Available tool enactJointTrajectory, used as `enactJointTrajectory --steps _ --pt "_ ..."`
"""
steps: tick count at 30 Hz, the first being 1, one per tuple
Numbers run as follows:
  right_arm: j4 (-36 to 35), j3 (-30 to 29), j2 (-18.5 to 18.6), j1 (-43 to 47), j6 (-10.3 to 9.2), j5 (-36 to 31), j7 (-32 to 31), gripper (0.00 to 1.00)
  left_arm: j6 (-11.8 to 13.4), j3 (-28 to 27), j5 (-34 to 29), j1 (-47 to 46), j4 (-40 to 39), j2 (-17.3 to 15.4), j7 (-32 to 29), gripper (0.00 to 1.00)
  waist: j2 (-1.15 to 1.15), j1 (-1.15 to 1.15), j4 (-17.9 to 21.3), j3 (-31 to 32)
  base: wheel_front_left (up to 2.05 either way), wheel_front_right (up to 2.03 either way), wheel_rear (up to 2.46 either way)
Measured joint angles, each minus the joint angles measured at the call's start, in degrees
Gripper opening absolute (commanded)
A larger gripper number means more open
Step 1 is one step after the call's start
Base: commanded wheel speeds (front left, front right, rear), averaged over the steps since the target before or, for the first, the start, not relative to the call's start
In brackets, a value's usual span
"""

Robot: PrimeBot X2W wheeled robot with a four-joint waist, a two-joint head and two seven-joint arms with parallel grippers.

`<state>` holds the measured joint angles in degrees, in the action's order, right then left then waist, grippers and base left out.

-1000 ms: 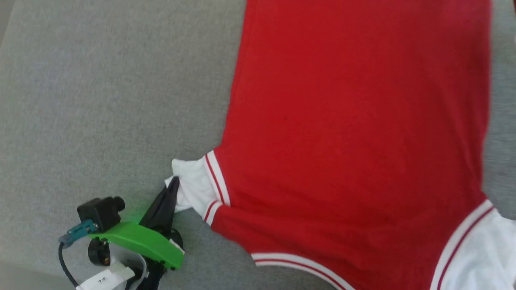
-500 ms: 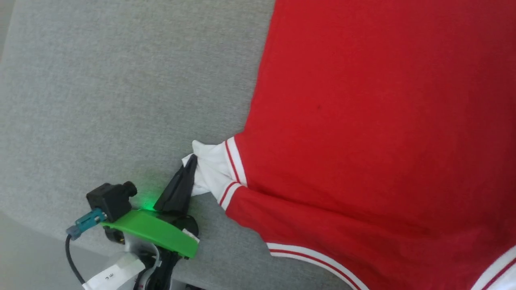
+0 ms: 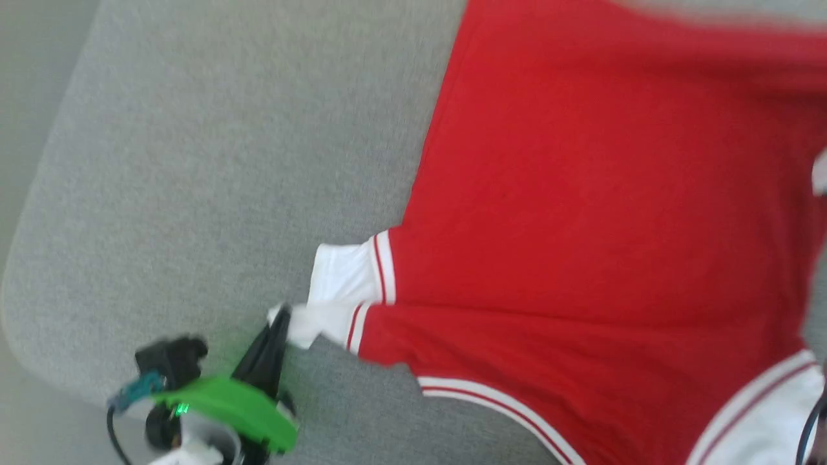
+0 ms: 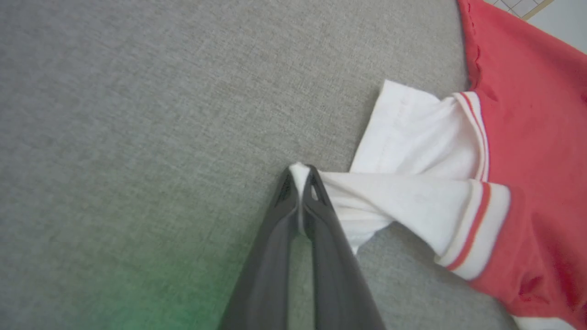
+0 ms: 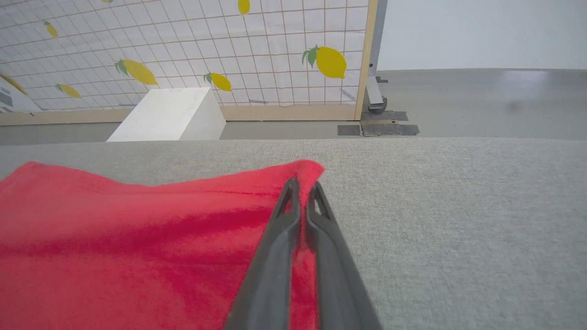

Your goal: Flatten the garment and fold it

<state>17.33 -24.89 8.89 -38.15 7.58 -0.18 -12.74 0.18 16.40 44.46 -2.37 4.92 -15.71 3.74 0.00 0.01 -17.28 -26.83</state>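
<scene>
The garment (image 3: 581, 226), red with white sleeves, lies spread on the grey surface. My left gripper (image 3: 282, 316) is shut on the corner of the near white sleeve (image 3: 339, 274). The left wrist view shows that sleeve (image 4: 412, 192) stretched taut from the pinched tip of the left gripper (image 4: 300, 172). In the right wrist view my right gripper (image 5: 302, 183) is shut on a raised red corner of the garment (image 5: 137, 229). A second white sleeve (image 3: 762, 413) with red-striped trim lies at the lower right. No lettering shows on the side facing up.
The grey padded table (image 3: 226, 161) has a rounded corner at the left (image 3: 19, 271), with floor beyond. Past the table's far edge stand a white block (image 5: 169, 117) and a tiled panel with lemon prints (image 5: 183, 46).
The head camera has shifted. My left gripper has drawn the sleeve corner out of its bunch, toward the near left. The right gripper has gone from open to shut.
</scene>
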Motion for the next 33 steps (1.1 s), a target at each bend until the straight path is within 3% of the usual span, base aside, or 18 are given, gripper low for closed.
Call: enactJointTrajectory --steps 3,7,19,21,24,25,26,27,33 --pt "-2.57 -0.76 -0.74 6.39 0.0 0.44 2.74 0.0 1.16 -0.2 0.2 3.16 -0.6 -0.98 -1.22 0.0 0.0 0.0 1.03 3.73 0.0 0.0 0.0" --pt "-6.94 -3.72 -2.03 16.06 0.0 0.45 0.07 0.0 2.49 -0.29 0.43 6.36 -2.08 -2.37 -2.94 0.0 0.0 -0.01 2.64 8.67 0.0 0.0 0.0" --pt "-13.88 -10.42 -5.93 38.33 0.0 4.32 -33.56 0.0 4.5 -0.64 0.53 10.14 -6.26 -4.03 -4.24 0.0 0.0 -0.01 9.6 17.53 0.0 0.0 0.0" --pt "-13.78 -10.57 -5.89 39.8 0.0 7.16 -36.67 0.0 4.65 -0.56 0.53 10.14 -6.7 -4.03 -4.27 0.0 0.0 -0.02 10.74 18.14 0.0 0.0 0.0" --pt "-13.81 -9.69 -5.87 40.23 0.0 9.44 -36.53 0.01 4.69 -0.51 0.53 10.14 -7.0 -4.04 -4.67 0.0 0.0 -0.01 12.01 18.65 0.0 0.0 0.0" --pt "-13.82 -9.45 -5.89 40.33 0.0 10.07 -35.75 0.22 4.69 -0.47 0.53 10.13 -7.02 -4.07 -4.67 0.0 0.0 -0.02 12.28 18.72 0.0 0.0 0.0" --pt "-13.95 -8.9 -5.9 40.52 0.0 10.55 -34.41 0.8 4.69 -0.43 0.53 10.12 -7.05 -4.08 -4.68 0.0 0.0 -0.01 12.54 18.77 0.0 0.0 0.0" --pt "-14.13 -8.26 -5.92 40.61 0.0 10.83 -32.74 1.0 4.69 -0.37 0.53 10.1 -7.06 -4.08 -4.68 0.0 0.0 -0.02 12.7 18.77 0.0 0.0 0.0" --pt "-17.56 -3.75 -5.94 37.91 0.0 11.06 -17.53 1.0 4.69 0.12 0.52 9.9 -7.04 -4.08 -4.76 0.0 0.0 -0.01 12.32 18.4 0.0 0.0 0.0"
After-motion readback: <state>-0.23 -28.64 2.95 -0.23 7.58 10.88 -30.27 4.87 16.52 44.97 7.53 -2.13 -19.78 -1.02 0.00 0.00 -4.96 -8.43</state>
